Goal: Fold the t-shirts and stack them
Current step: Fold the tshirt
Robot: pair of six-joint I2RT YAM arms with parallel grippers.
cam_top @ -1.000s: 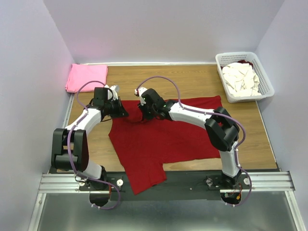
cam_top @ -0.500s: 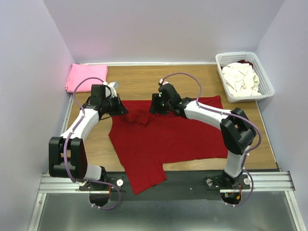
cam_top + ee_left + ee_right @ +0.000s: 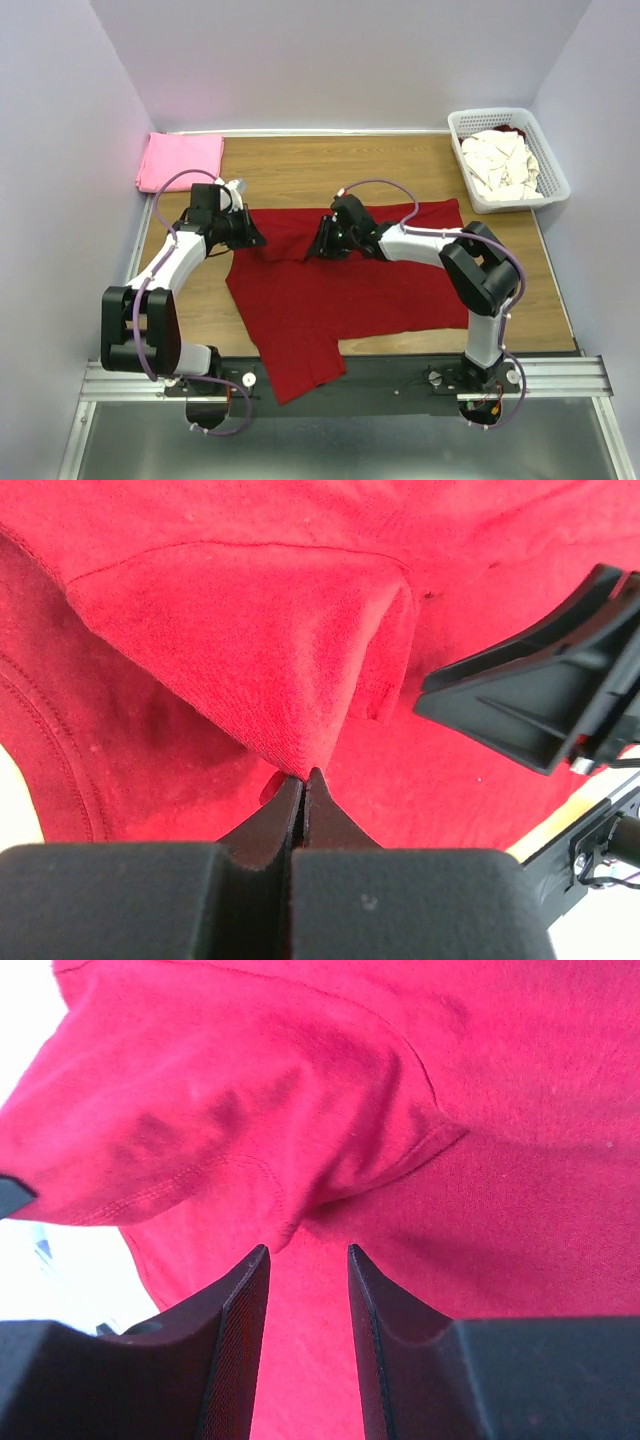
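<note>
A dark red t-shirt point(image 3: 340, 290) lies spread on the wooden table, its lower part hanging over the near edge. My left gripper point(image 3: 256, 238) is at the shirt's far left corner. In the left wrist view it point(image 3: 303, 777) is shut on a raised fold of the red cloth point(image 3: 250, 650). My right gripper point(image 3: 319, 247) hovers low over the shirt near the collar. Its jaws point(image 3: 308, 1252) stand open, with red cloth point(image 3: 480, 1190) lying beneath them and nothing pinched. A folded bright pink t-shirt point(image 3: 180, 160) rests at the far left corner.
A white lattice basket point(image 3: 490, 113) at the far right holds crumpled cream-white t-shirts point(image 3: 498, 165). The right gripper's black fingers point(image 3: 530, 700) show close to the left gripper's fold. Walls enclose the table on three sides.
The right gripper turned near the collar and came slightly lower over the shirt, jaws open. The left gripper stays shut on its fold, barely shifted.
</note>
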